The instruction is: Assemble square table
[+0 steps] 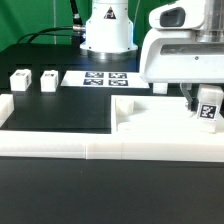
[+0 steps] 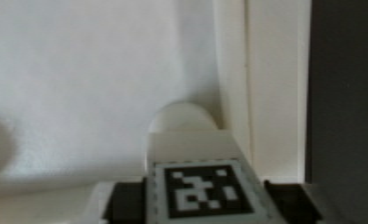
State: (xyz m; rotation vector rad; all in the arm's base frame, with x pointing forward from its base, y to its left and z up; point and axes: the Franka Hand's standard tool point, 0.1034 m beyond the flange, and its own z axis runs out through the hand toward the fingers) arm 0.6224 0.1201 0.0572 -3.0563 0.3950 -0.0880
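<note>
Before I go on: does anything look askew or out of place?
Nothing stands out. The two loose legs lie on their sides at the exterior view's left, and the gripper holds a third tagged leg squarely.

White arm [image 1: 180, 55], rounded glossy shells, grey joint cap [image 1: 170, 17]; black cables [image 1: 45, 36] behind base [image 1: 105, 30].

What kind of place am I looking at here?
Probably a robotics lab test bench, not a home or a factory: a white robot arm stands on a black table, with a printed marker board and small tagged legs laid out.
</note>
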